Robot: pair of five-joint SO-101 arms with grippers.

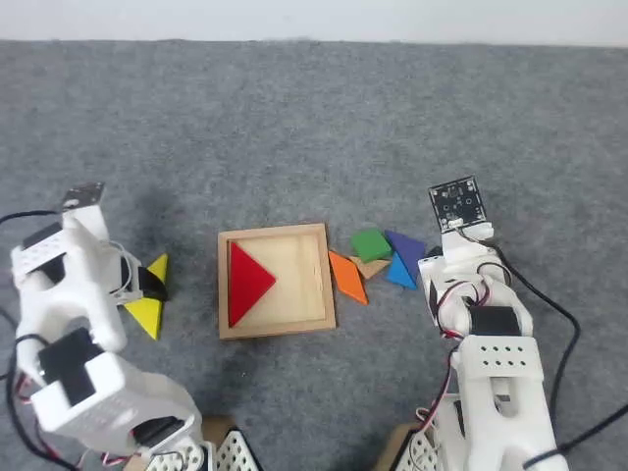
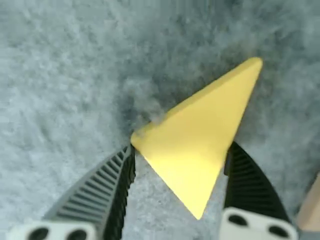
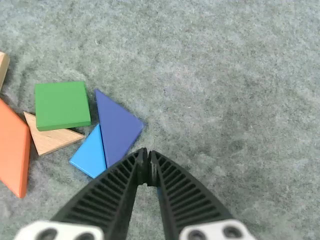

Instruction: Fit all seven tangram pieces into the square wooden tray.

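Left gripper (image 2: 180, 150): jaws part open around yellow triangle (image 2: 200, 135), left of tray (image 1: 275, 232) | right gripper (image 3: 148, 155): jaws together, right of tray.

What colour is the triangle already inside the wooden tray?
Red; the large red wooden triangle shows best in the high view.

You find no readable text, label, brand, number or sign in any of these views. The small dark board (image 1: 457, 203) on top of the right arm carries pale marks, but they are too small for you to make out as letters or digits.
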